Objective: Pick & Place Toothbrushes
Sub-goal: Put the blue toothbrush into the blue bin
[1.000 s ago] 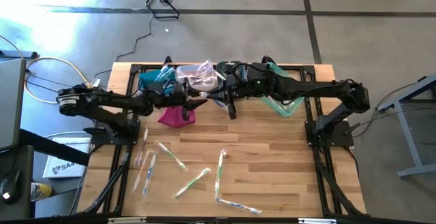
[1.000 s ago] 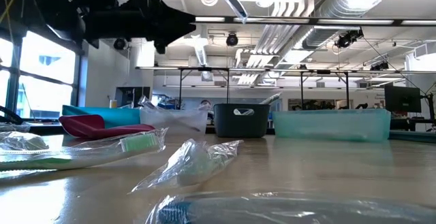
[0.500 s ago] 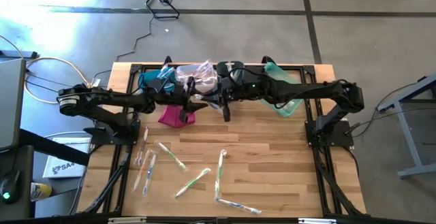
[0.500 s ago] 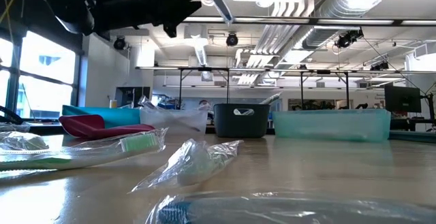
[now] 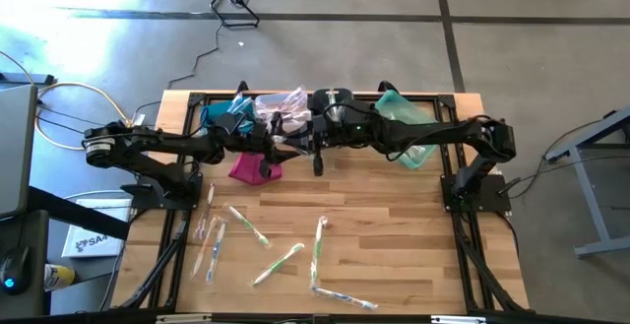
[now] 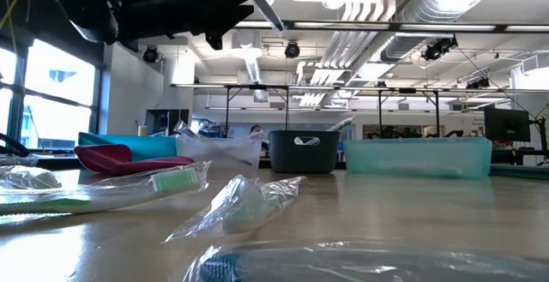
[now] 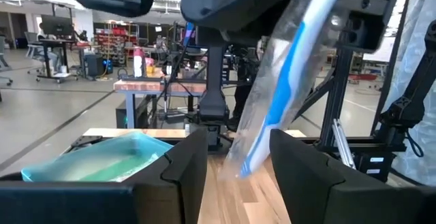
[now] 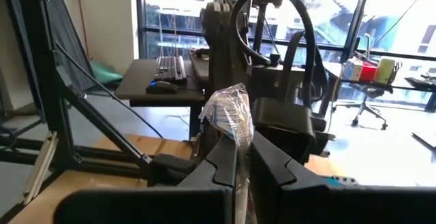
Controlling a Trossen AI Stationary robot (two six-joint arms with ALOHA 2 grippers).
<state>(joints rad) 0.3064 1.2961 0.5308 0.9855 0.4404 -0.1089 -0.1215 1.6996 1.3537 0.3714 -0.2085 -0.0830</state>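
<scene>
The wrapped toothbrush is showing a bright blue handle inside clear, glinting film. Just beside the magenta pouch, the blue bin is showing a saturated blue. Farther from the pouch, the teal bin is looking pale and translucent. The loose toothbrushes are lying white with green, blue or orange on the light striped wood table.

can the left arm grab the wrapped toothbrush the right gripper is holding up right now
Probably yes. The left gripper is open and faces the wrapped toothbrush, which hangs just ahead from the shut right gripper, with nothing between them.
</scene>
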